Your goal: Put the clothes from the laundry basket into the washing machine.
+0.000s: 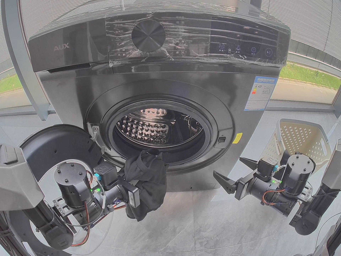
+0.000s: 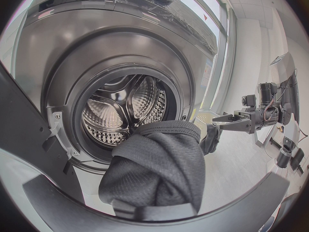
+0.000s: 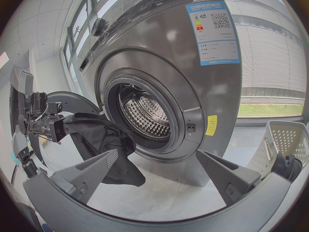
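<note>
A: The left hand (image 1: 136, 196) was clamped on a black garment (image 1: 149, 182). Where was it?

B: At the lower lip of the door opening (image 1: 160, 136) of the washing machine (image 1: 160, 86), hanging outside. I judged it best lifted above that rim and pushed deep before release. The right hand (image 1: 234, 171), open and empty, hung right of that opening.

Pale grey marbled tile floor (image 1: 199, 224); dark grey front-loading washing machine (image 1: 220, 89) standing on it, round door open; white perforated laundry basket (image 1: 302, 139) on the floor near its right side
</note>
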Tool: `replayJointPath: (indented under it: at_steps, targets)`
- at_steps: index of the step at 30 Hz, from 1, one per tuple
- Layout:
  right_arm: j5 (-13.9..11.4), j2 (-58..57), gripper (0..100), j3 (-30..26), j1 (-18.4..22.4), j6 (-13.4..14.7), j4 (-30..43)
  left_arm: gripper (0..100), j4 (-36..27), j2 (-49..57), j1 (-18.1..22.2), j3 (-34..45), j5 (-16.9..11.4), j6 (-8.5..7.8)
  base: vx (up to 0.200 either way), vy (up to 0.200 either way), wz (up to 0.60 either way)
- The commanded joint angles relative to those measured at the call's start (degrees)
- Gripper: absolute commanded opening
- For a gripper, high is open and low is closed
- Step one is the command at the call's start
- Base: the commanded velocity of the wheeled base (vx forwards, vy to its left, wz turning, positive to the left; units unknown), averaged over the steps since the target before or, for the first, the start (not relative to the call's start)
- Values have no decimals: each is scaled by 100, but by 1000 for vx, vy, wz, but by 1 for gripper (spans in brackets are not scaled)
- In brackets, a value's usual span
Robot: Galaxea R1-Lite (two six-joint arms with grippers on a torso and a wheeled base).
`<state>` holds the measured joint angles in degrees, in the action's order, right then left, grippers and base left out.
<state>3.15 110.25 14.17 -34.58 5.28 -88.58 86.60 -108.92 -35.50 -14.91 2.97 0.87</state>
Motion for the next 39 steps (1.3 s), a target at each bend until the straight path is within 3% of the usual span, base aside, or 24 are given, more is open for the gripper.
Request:
replayJointPath:
  at_steps: [1,5,11,23,30,33,39]
  targets:
    - [2,31,100,-2,-4,-1,-2,0,6,-24,-1,-3,1,1,0,0,0]
    - [2,40,100,-2,-4,-1,-2,0,6,-24,-1,-3,-7,1,0,0,0]
    - [2,40,100,-2,-4,-1,-2,0,6,-15,-36,14,-7,1,200,0,0]
    - [2,40,100,-2,-4,-1,-2,0,6,-59,-98,14,1,1,0,0,0]
    - [19,31,100,-2,-48,-9,-2,0,6,-33,-361,-56,89,1,0,0,0]
    - [28,-12,100,-2,-75,-9,-2,0,6,-103,-555,-276,98,28,0,0,0]
    - [11,-21,100,-19,-224,-1,-2,0,6,-736,-502,-759,45,72,0,0,0]
